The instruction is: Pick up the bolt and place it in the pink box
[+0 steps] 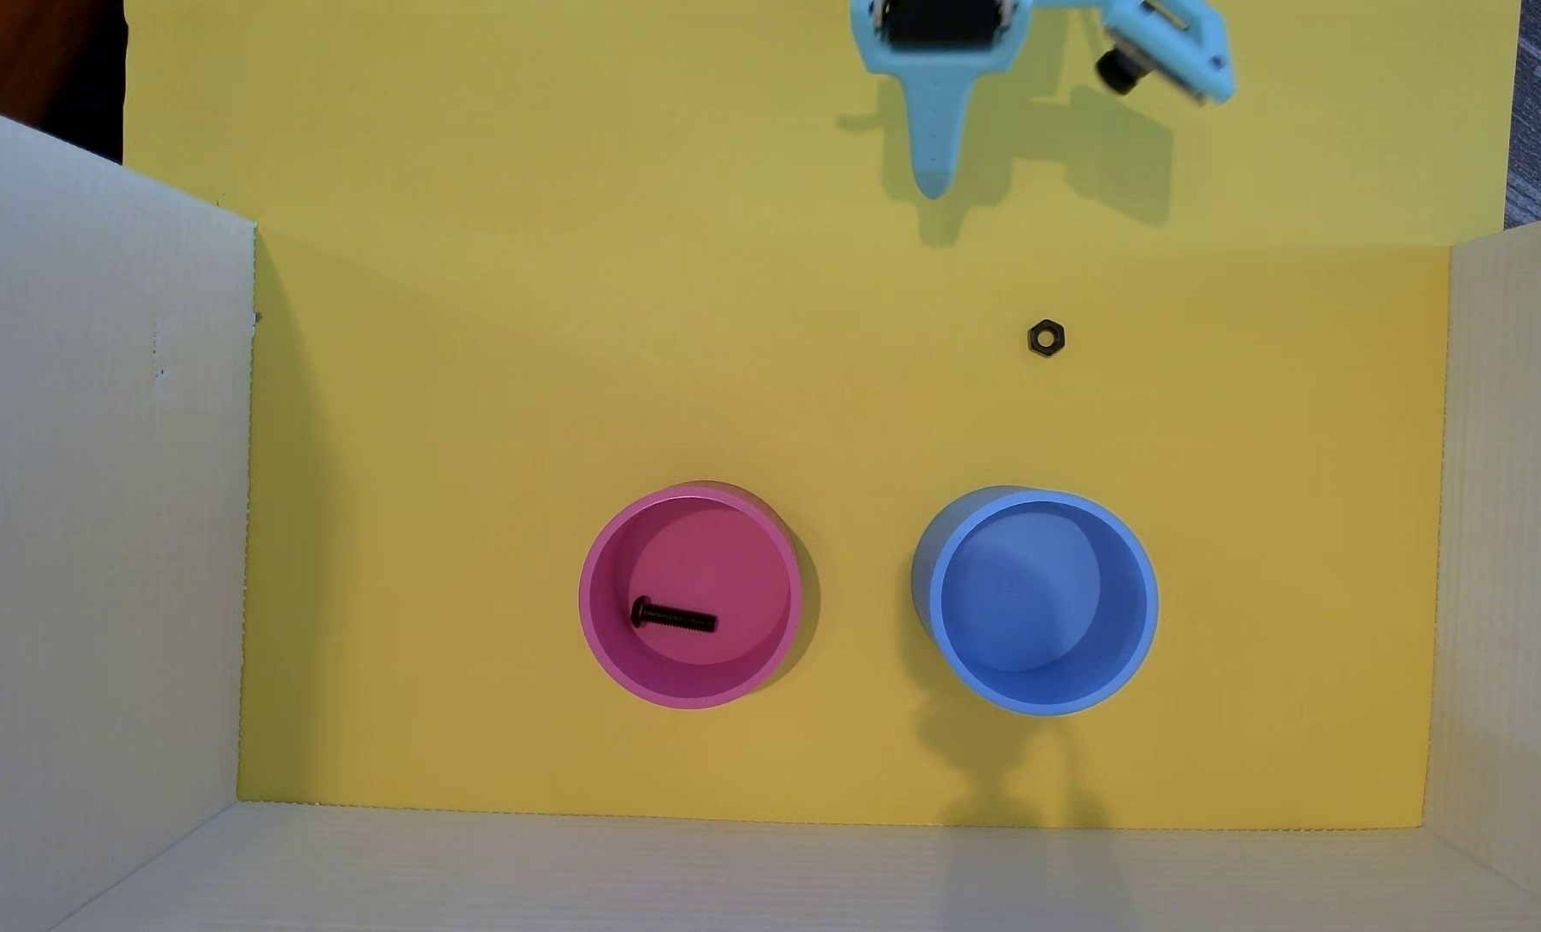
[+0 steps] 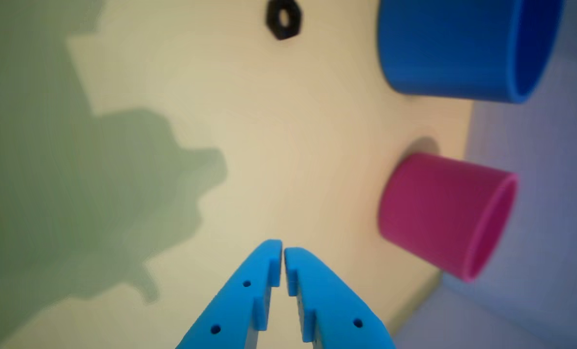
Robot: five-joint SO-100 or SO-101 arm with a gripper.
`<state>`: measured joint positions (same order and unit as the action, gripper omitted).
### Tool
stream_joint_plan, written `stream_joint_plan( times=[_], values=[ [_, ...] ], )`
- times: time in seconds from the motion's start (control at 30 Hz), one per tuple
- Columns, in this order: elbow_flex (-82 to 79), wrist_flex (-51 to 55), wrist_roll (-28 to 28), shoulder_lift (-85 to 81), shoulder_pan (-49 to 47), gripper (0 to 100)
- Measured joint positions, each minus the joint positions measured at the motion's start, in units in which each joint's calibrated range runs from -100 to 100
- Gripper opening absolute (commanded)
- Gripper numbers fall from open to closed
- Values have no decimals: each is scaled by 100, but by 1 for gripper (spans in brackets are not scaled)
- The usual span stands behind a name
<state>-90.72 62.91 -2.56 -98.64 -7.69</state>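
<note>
Bolt lies flat on the floor of the pink box, in the lower left part of it in the overhead view, head toward the left of the frame and shaft pointing right, so its long axis runs nearly level across the picture. It touches nothing but the box floor, as far as I can tell. Judged from this, the placing of the bolt is already done and only the nut is left to carry.

Going near to far in the wrist view: the tool fills the bottom centre, its two blue tips drawn together with only a hairline gap and nothing held between them. Beyond it, to the right, stands the pink box, seen from the side, so the bolt inside is hidden there. Farther off are the blue cup at upper right and the nut at top centre.

In the overhead view the tool sits at the top edge, well apart from both cups; the bolt lies far down and to the left of it. The nut rests on the yellow worktop between the tool and the blue cup.
</note>
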Motion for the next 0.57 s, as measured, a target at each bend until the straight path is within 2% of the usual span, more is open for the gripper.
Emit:
stream_joint_plan(
  times=[0.13, 0.57],
  values=[
    [-441, 17, -10, 34, -66, 1],
    [-495, 17, -15, 17, 7, 1]
  ],
)
